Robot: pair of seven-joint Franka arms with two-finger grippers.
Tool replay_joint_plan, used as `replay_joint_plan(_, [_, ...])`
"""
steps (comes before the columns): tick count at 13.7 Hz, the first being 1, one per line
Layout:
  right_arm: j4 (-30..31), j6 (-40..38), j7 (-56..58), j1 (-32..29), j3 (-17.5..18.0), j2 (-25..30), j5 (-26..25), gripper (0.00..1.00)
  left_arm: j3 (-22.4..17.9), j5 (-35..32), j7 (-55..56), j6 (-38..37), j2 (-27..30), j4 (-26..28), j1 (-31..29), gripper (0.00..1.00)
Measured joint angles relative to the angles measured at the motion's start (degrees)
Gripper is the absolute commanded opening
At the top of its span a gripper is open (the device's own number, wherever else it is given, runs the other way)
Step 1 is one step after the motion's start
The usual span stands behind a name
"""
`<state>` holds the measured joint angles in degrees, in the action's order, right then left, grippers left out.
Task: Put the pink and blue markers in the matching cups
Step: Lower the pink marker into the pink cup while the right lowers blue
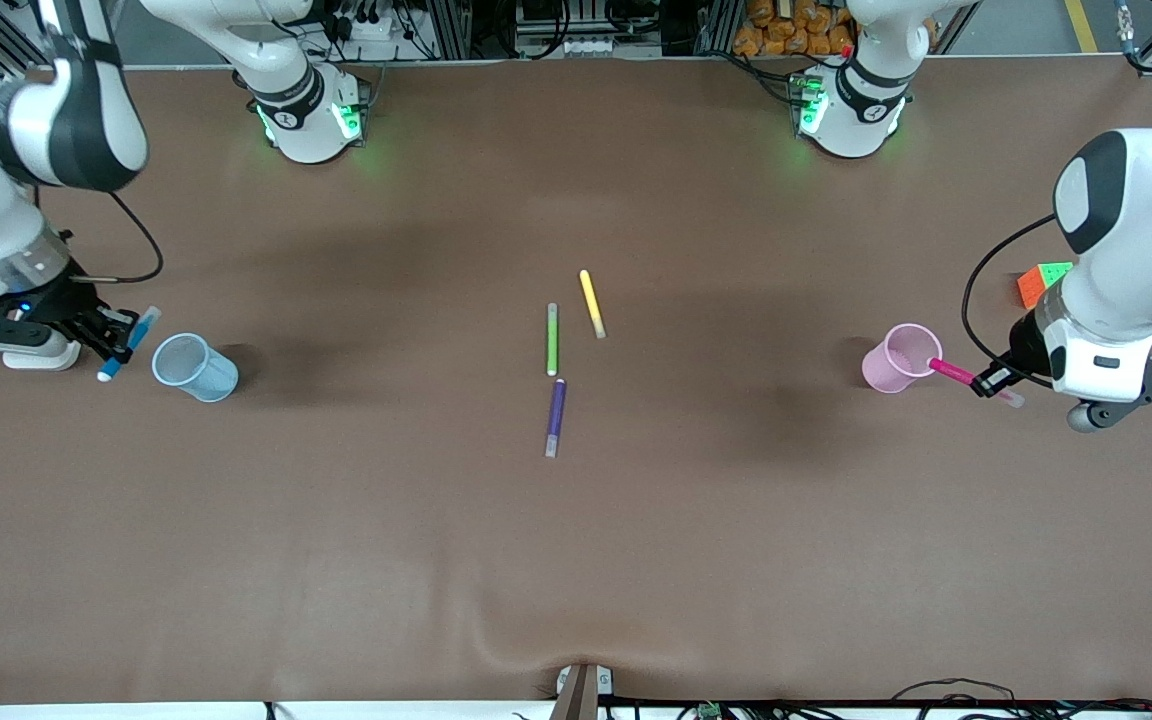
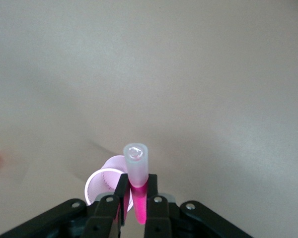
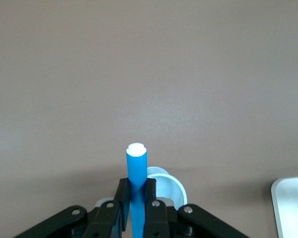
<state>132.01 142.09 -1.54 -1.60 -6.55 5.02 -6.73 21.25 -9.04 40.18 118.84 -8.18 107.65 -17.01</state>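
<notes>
Purple marker (image 1: 556, 417), then green (image 1: 552, 339) and yellow (image 1: 592, 302), lie mid-bench, not my job. At the bench's nine o'clock, my right hand (image 1: 114, 345) is clamped on the blue marker (image 1: 126, 346), just beside the blue cup (image 1: 196, 368), not yet in. At three o'clock, my left hand (image 1: 996, 381) grips the pink marker (image 1: 954, 373), its tip at the pink cup's (image 1: 898, 358) rim. Both drops remain, I judge.

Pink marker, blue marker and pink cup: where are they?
pink marker (image 1: 951, 372), front view, on its magenta barrel.
blue marker (image 3: 136, 168), right wrist view, on its blue barrel.
pink cup (image 1: 888, 372), front view, on its outer wall.
</notes>
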Motion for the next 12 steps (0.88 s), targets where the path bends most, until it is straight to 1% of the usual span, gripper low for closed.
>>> replay_joint_plan(3, [1.97,6.59,0.84,-0.25,0.09,-1.32,-0.01,0.00,0.08,-0.01,0.00,0.94,2.39,3.19,0.00,0.00])
replay_joint_plan(7, [3.76,15.20,2.92,-1.58,0.11,-6.14,-0.02,0.00,0.12,-0.03,0.00,2.50,4.81,7.15,0.00,0.00])
replay_joint_plan(10, [5.04,19.95,6.96,-4.35,0.10,-8.78,-0.02,0.00,0.12,-0.37,0.00,7.26,6.44,11.87,-0.02,0.00])
replay_joint_plan(12, [6.01,21.63,7.85,-5.03,0.10,-9.36,-0.02,0.00,0.11,-1.03,0.00,9.51,7.26,14.60,-0.09,0.00])
